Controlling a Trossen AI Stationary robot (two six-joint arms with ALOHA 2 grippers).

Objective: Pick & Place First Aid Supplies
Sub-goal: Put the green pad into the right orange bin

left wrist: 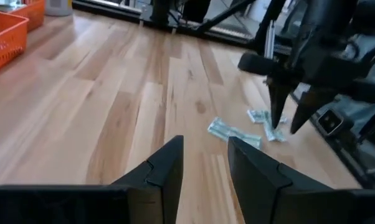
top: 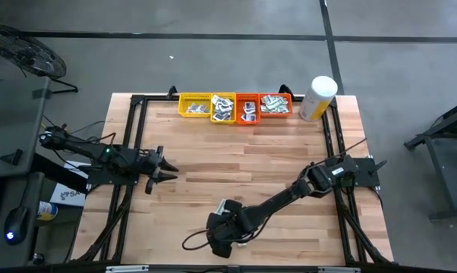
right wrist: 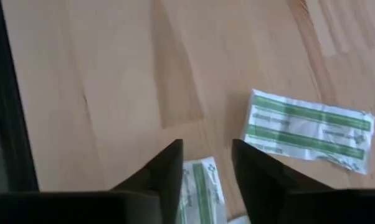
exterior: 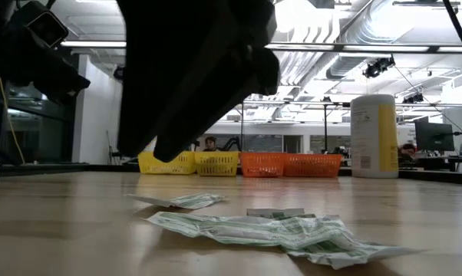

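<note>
Several white-and-green strip packets lie flat on the table near its front edge (top: 228, 206). They also show in the low view (exterior: 277, 230) and the left wrist view (left wrist: 234, 132). My right gripper (left wrist: 286, 127) points down, open, just above them. In the right wrist view one packet (right wrist: 200, 186) lies between its fingers and another packet (right wrist: 306, 130) lies beside them. The low view shows its fingertip (exterior: 166, 153) clear of the table. My left gripper (top: 164, 171) is open and empty at the table's left, pointing toward the right.
Two yellow trays (top: 194, 105) (top: 223, 108) and two orange trays (top: 247, 108) (top: 275, 105), all holding packets, stand in a row at the far edge. A white-and-yellow canister (top: 317, 98) stands to their right. Bare wood lies between the trays and the arms.
</note>
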